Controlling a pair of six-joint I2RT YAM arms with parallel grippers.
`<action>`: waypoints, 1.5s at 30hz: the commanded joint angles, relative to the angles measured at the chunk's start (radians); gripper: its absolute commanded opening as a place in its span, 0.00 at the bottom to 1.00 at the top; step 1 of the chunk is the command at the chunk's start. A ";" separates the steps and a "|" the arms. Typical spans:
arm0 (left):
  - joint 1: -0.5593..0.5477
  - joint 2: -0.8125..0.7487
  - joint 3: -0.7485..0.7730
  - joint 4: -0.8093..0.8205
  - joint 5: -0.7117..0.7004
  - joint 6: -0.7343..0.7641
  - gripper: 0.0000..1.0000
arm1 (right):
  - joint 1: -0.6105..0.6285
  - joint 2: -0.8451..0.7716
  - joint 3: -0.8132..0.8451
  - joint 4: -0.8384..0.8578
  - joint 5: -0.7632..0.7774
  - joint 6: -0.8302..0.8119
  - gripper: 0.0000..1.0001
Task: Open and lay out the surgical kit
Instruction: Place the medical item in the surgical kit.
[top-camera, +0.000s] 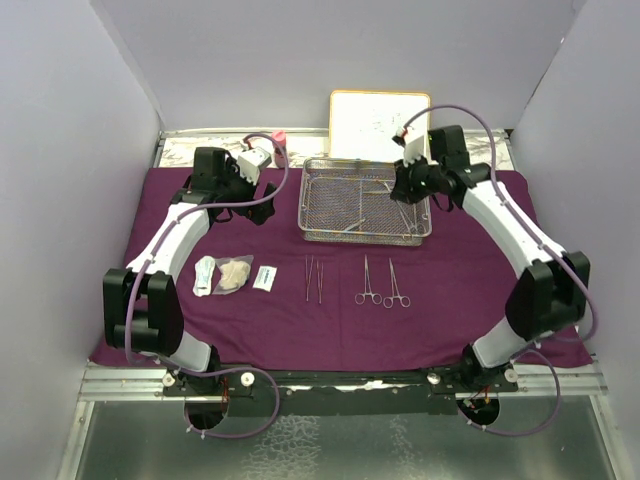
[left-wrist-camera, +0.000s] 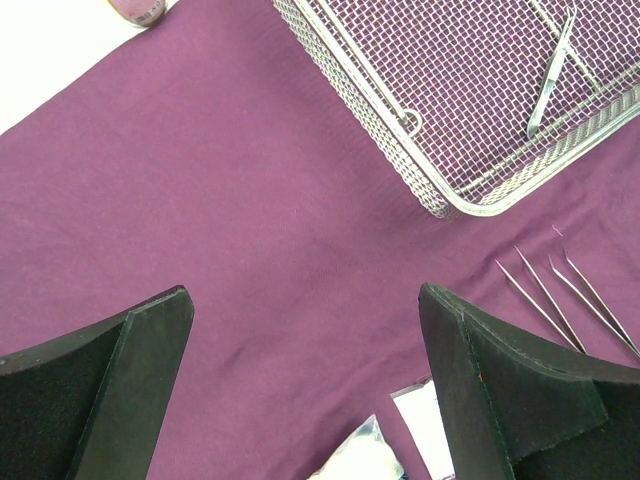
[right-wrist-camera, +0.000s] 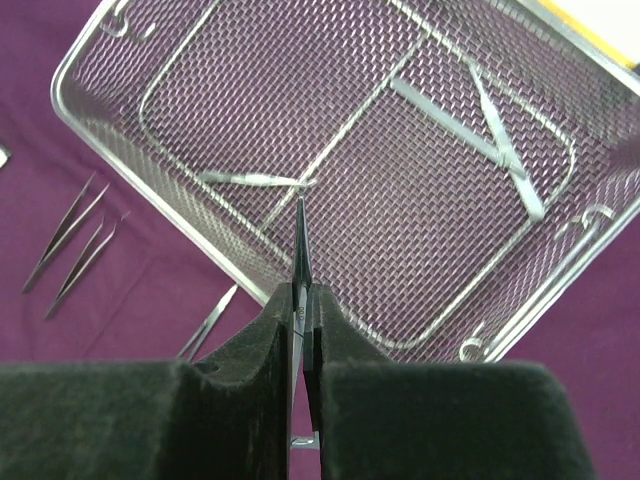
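One slim steel instrument (right-wrist-camera: 301, 240) is clenched in my right fingers (right-wrist-camera: 255, 350) above the mesh tray (top-camera: 366, 237); left fingers (left-wrist-camera: 130, 350) hang released. Best lift clear of the rim, then lay it flat beside the clamps (top-camera: 382, 283).

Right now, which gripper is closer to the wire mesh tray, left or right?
Right. The right gripper, shut on a slim steel tool, hangs over the tray. The left gripper, open, is off the tray's left side, above the purple cloth.
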 joint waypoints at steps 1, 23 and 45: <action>-0.001 -0.039 -0.013 0.030 0.028 -0.015 0.99 | 0.007 -0.137 -0.136 0.028 0.033 0.028 0.01; -0.001 -0.027 -0.045 0.069 -0.006 -0.036 0.99 | 0.007 -0.405 -0.619 0.161 0.031 0.203 0.01; -0.001 -0.065 -0.041 0.075 0.014 -0.066 0.99 | -0.004 -0.249 -0.562 0.074 0.195 0.229 0.01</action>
